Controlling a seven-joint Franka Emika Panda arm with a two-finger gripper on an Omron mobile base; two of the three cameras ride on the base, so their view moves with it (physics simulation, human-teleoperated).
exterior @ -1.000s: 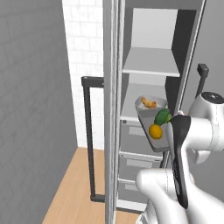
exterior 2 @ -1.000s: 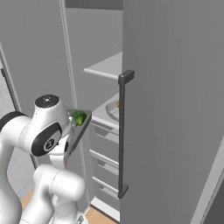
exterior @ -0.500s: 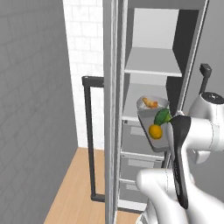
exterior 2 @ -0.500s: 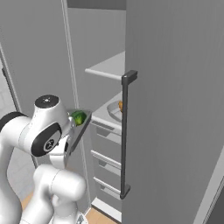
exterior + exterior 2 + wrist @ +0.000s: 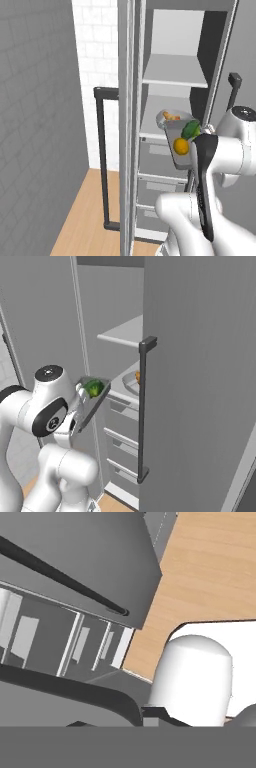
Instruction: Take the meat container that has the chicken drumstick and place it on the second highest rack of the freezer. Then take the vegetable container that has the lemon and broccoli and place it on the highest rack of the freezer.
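The meat container [image 5: 172, 116] already sits on a freezer rack beyond the pincer. The pincer, nearly closed, carries the vegetable container [image 5: 183, 146], tilted, below the top rack [image 5: 172, 70]; placing remains.

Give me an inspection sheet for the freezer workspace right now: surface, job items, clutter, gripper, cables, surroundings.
Surface: freezer open; top rack bare; drawers below the second rack.
Job's things: meat container with the drumstick sits on the second rack. Vegetable container with lemon and broccoli is held up in front of that rack, tilted, not yet on the top rack.
Clutter: nothing seen.
Gripper: hidden behind the arm; shut, apparently on the vegetable container.
Cables: nothing seen.
Surroundings: left door swung wide, right door beside the arm, white tile wall, wood floor.
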